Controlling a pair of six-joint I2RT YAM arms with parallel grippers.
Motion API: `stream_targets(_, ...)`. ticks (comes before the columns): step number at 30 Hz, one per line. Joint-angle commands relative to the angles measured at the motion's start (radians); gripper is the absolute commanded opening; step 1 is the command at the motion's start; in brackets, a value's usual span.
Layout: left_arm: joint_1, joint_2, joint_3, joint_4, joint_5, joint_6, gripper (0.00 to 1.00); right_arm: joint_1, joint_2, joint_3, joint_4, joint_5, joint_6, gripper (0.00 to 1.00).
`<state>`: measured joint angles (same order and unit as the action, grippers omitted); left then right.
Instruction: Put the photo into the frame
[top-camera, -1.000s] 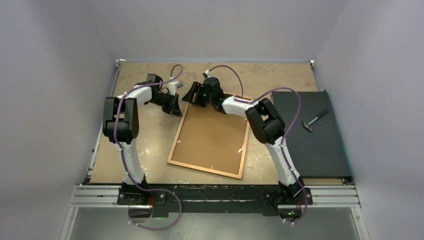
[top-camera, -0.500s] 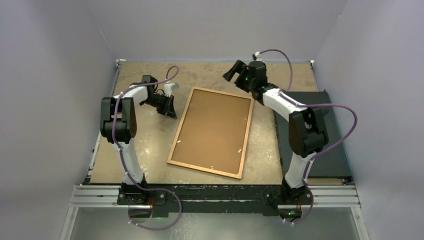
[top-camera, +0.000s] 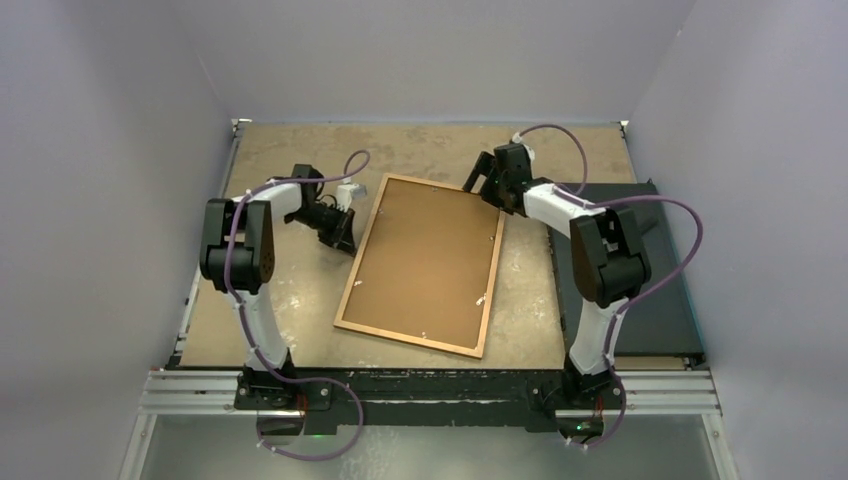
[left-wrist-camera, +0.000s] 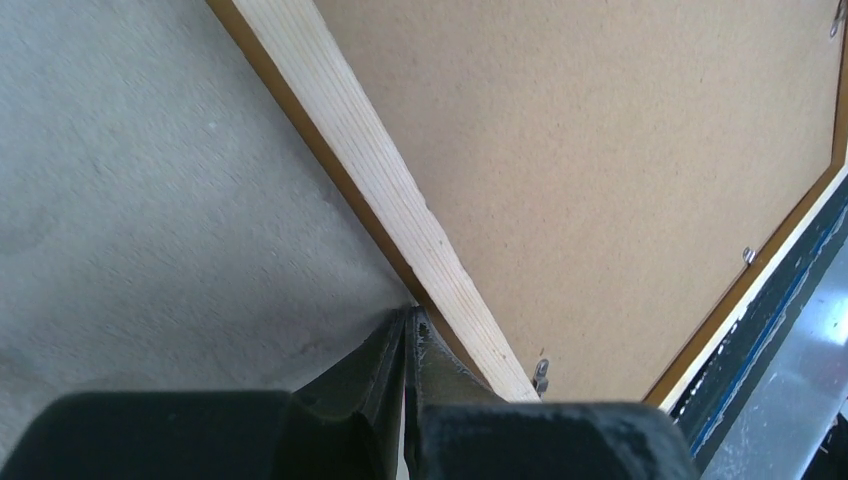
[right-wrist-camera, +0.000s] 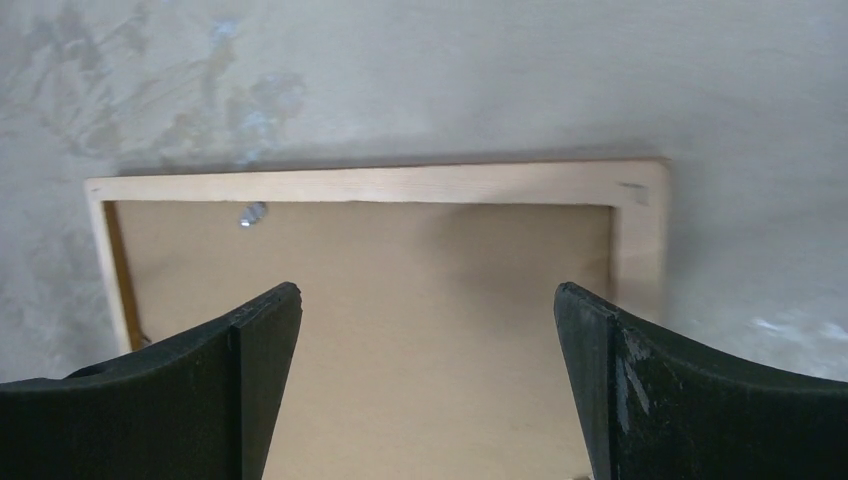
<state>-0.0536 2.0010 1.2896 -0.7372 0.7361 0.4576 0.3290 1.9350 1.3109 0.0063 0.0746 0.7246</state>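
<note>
From overhead I see a scuffed tan table (top-camera: 280, 300) boxed in by pale grey walls (top-camera: 110, 150), with a black slab (top-camera: 640, 290) on its right. The frame (top-camera: 357, 262) lies back-up at centre, its backing board (top-camera: 425, 260) showing. My left wrist view has the left gripper (left-wrist-camera: 408, 325) pressed together, tips just beside the frame's outer edge. My right wrist view shows the right gripper (right-wrist-camera: 425, 310) spread wide above the frame's far end.

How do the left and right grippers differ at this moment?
The left gripper is shut; the right gripper is wide open. The left gripper has its tip low at the outer edge of the frame, by the left rail; the right gripper hangs above the far rail. Both hold nothing, and both are at the frame.
</note>
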Motion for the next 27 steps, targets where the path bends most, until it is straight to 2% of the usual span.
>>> stream_targets(1, 0.001, -0.044, -0.029, -0.044, -0.011, 0.100, 0.01, -0.028, -0.100, -0.074, -0.017, 0.080, -0.029, 0.99)
stream_targets(8, -0.014, -0.062, -0.088, -0.046, 0.003, 0.124, 0.00, -0.035, -0.145, -0.157, -0.012, 0.090, -0.051, 0.99)
stream_targets(14, -0.038, -0.076, -0.136, -0.052, -0.004, 0.163, 0.00, -0.037, -0.057, -0.106, 0.017, -0.025, -0.066, 0.99)
stream_targets(19, -0.077, -0.100, -0.177, -0.070, -0.021, 0.218, 0.00, -0.016, 0.083, 0.044, 0.072, -0.139, -0.073, 0.99)
stream_targets(27, -0.145, -0.090, -0.195, -0.121, -0.015, 0.279, 0.00, 0.163, 0.335, 0.460, -0.005, -0.292, -0.071, 0.99)
